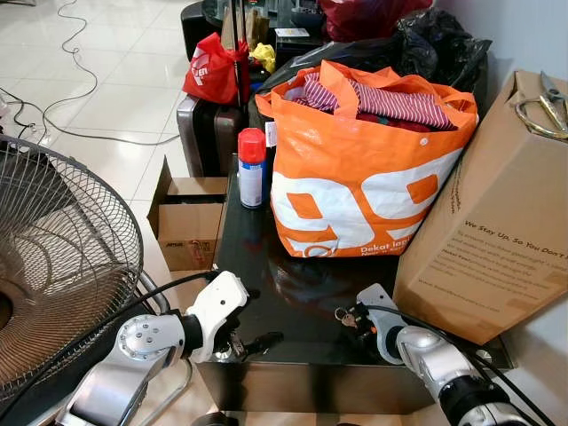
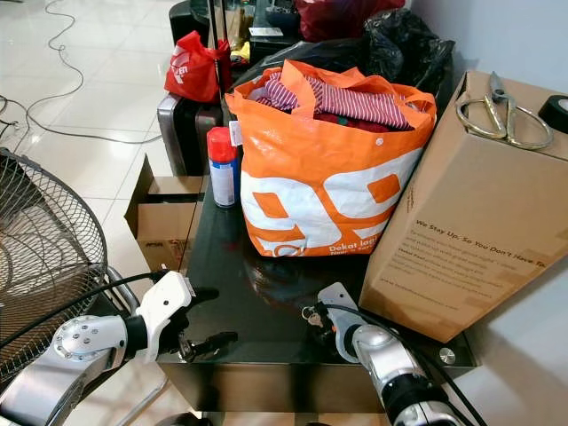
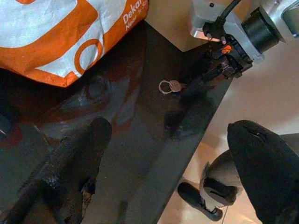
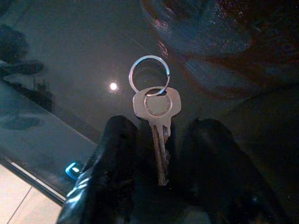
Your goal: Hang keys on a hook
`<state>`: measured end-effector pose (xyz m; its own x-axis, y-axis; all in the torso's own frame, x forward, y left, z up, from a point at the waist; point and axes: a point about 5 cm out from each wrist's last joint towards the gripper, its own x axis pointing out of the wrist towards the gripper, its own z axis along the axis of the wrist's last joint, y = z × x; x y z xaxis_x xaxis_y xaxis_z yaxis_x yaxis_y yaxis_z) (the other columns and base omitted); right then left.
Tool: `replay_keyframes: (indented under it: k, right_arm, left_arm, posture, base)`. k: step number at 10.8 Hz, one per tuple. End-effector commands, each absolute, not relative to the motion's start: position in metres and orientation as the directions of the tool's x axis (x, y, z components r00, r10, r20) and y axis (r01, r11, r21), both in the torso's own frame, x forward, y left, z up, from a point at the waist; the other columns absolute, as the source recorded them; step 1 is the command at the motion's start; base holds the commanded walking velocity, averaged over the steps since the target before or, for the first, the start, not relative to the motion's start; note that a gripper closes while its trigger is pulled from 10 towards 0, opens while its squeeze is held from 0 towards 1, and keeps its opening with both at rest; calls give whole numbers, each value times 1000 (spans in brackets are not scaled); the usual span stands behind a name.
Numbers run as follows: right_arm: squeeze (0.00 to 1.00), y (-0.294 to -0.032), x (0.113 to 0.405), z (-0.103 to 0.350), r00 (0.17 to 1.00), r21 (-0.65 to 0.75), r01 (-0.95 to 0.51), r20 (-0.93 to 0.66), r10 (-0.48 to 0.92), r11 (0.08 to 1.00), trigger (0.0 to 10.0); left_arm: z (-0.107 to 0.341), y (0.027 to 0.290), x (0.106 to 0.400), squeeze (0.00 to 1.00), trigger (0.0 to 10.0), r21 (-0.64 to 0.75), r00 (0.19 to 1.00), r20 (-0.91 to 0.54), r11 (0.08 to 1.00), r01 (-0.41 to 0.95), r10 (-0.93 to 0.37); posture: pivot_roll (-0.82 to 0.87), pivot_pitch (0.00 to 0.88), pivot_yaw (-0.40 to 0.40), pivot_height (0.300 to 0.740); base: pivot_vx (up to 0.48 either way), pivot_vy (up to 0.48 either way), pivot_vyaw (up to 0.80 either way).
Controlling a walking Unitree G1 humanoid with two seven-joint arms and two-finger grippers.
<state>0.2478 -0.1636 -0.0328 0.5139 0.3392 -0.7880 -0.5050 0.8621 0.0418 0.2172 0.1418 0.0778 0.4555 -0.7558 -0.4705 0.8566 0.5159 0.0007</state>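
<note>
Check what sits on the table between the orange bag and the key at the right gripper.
Nothing does: bare glossy black table between the orange bag and the key, lying at the right gripper. Left wrist view shows it best.

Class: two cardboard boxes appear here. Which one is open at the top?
The small cardboard box on the floor beside the black table, flaps up. The large cardboard box on the table is shut, with scissors lying on top.

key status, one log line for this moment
key | between right gripper fingers, on black table | left gripper open, idle | hook unseen
</note>
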Motion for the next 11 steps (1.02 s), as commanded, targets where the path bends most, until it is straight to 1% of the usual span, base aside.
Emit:
replay_keyframes:
  k: [1,11]
  right_arm:
    - [0,-170,232,-47,447,59,-479,-842,301,876,0]
    - [0,-168,227,-50,443,57,-491,-843,305,869,0]
  left_arm:
    - [84,138,218,0,10000,15,449,-455,498,867,-769]
    - [85,134,214,0,10000,5,440,-457,492,871,-773]
  posture:
    - [-48,29,-32,740]
    - [-56,36,-31,740]
  base:
    - [0,0,0]
    - [0,0,0]
